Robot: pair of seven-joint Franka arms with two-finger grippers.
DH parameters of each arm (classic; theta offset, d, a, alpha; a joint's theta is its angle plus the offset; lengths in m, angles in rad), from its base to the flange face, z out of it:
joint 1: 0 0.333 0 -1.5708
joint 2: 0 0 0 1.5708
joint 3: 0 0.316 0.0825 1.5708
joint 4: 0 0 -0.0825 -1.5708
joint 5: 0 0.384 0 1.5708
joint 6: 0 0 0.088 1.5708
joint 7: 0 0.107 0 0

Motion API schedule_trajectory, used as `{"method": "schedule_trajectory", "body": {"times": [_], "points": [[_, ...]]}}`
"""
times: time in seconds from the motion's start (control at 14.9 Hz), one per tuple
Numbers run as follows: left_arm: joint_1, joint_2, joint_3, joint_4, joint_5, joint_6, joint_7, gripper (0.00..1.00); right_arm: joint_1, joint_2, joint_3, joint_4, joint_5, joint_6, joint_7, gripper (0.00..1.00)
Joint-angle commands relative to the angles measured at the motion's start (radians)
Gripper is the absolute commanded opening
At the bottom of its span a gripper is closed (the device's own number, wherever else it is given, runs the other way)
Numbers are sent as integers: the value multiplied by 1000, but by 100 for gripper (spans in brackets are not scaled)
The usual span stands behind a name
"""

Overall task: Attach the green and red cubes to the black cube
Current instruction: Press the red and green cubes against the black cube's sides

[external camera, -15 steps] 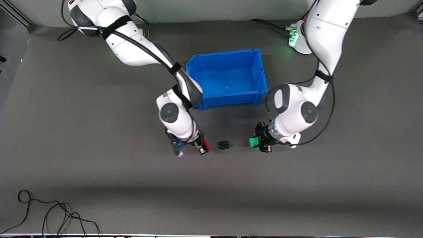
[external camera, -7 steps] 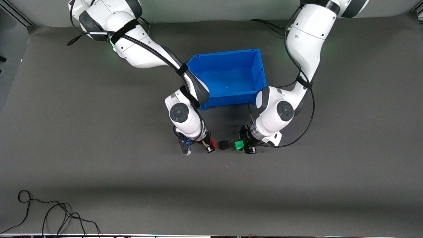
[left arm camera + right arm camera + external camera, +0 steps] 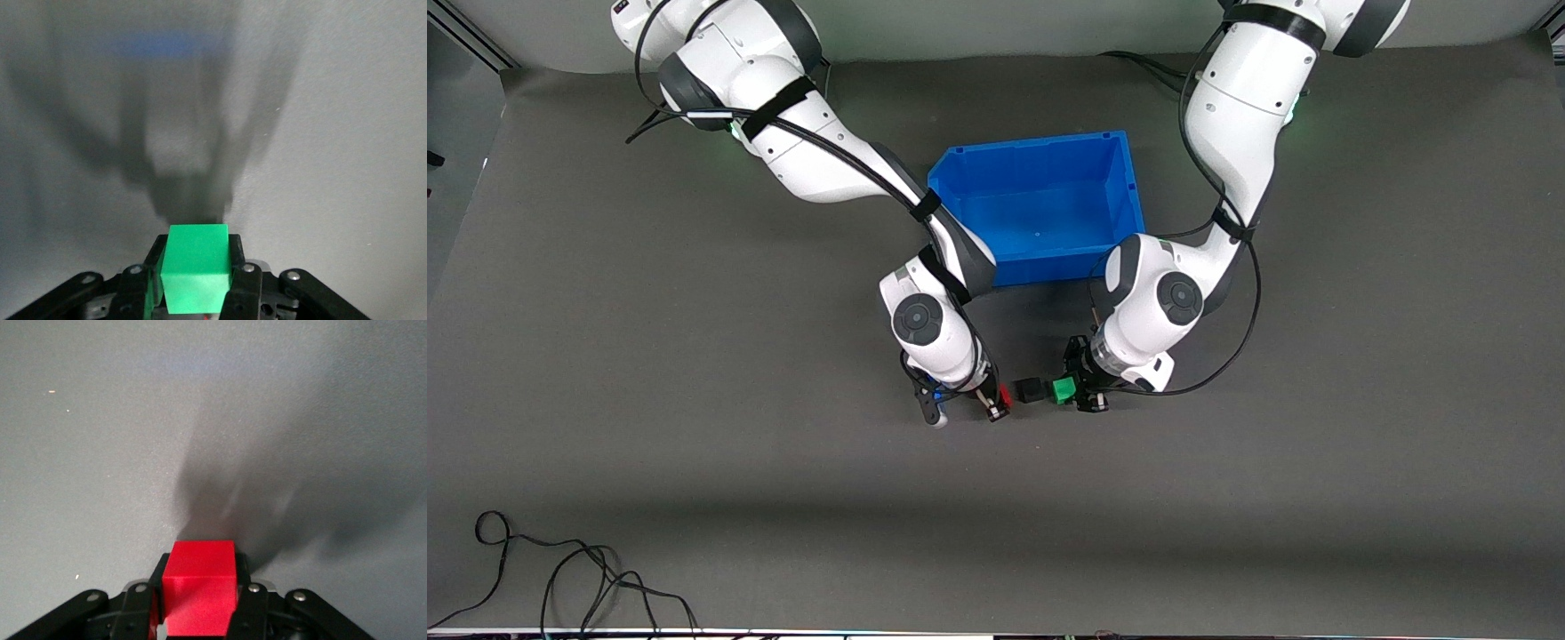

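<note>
The black cube sits on the grey mat, nearer to the front camera than the blue bin. My left gripper is shut on the green cube, which touches or nearly touches the black cube on the side toward the left arm's end. The green cube fills the left wrist view between the fingers. My right gripper is shut on the red cube, close beside the black cube toward the right arm's end. The red cube shows in the right wrist view. The black cube is out of both wrist views.
The blue bin stands open and empty, farther from the front camera than the cubes. A black cable lies coiled near the table's front edge toward the right arm's end.
Both grippers have moved inward toward the black cube with their cubes. The green cube came a long way from the left arm's end, and the red cube crept closer.
</note>
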Motion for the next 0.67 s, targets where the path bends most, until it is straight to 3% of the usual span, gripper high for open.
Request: {"method": "schedule_trajectory", "body": {"times": [0.0,0.6], "points": [[-33,7,17,6,-9,5,-21,1,16,44,-14,66,-4,-11,24,0],[-51,27,17,14,-12,62,-53,1,30,59,-16,84,-6,-9,52,0]]}}
